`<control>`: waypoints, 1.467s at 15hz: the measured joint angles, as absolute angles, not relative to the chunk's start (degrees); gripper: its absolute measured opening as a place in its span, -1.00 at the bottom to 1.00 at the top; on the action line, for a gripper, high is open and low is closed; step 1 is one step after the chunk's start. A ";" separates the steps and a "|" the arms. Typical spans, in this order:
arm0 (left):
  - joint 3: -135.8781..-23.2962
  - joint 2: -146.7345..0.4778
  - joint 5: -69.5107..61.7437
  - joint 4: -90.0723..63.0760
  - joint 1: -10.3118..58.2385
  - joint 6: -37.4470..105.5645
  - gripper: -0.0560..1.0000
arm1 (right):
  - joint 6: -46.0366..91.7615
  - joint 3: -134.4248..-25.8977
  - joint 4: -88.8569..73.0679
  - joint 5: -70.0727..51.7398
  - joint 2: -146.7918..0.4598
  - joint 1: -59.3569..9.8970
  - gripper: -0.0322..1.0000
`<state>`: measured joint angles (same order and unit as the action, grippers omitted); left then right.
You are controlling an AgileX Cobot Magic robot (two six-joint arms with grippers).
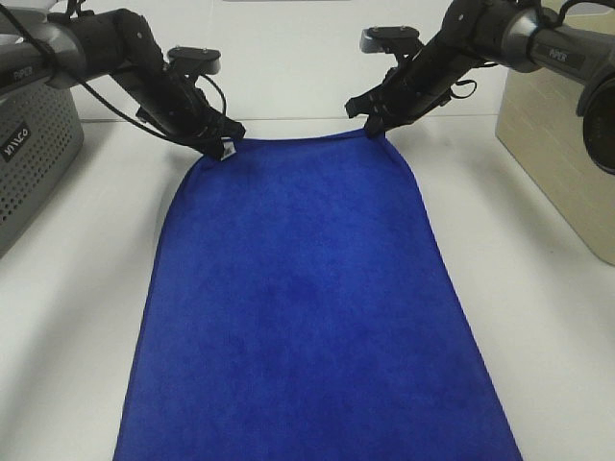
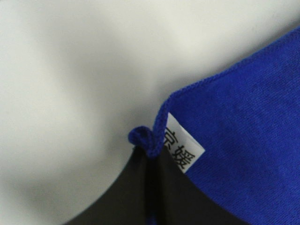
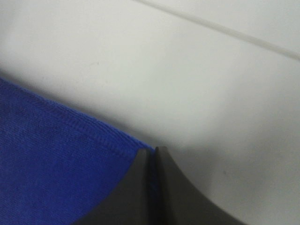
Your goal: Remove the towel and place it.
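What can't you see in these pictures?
- Near end of the towel: cut off by the exterior high view's bottom edge.
- Grey basket and beige box: cropped by that view's sides.
- Table under the towel: covered.
- Left hand and right hand: wrist views show only dark fingertips.

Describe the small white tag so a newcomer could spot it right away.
Start with the blue towel spread down the middle of the white table. Follow its far edge to the corner pinched by the left claw. The tag is sewn there, the only white patch on the cloth, printed with black characters.
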<state>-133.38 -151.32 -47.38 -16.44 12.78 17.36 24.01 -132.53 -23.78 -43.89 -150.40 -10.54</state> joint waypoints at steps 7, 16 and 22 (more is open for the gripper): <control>-135.96 -151.32 -37.64 -15.47 12.78 20.80 -0.86 | 25.27 -132.53 -23.72 -34.26 -149.89 -10.54 -0.91; -135.96 -152.01 -26.99 -12.55 12.78 22.52 -0.86 | 26.13 -132.53 -24.12 -26.18 -149.89 -10.54 -0.91; -135.96 -153.04 -22.75 -11.97 12.95 22.52 -0.87 | 28.19 -132.53 -24.69 -23.26 -149.89 -10.54 -0.91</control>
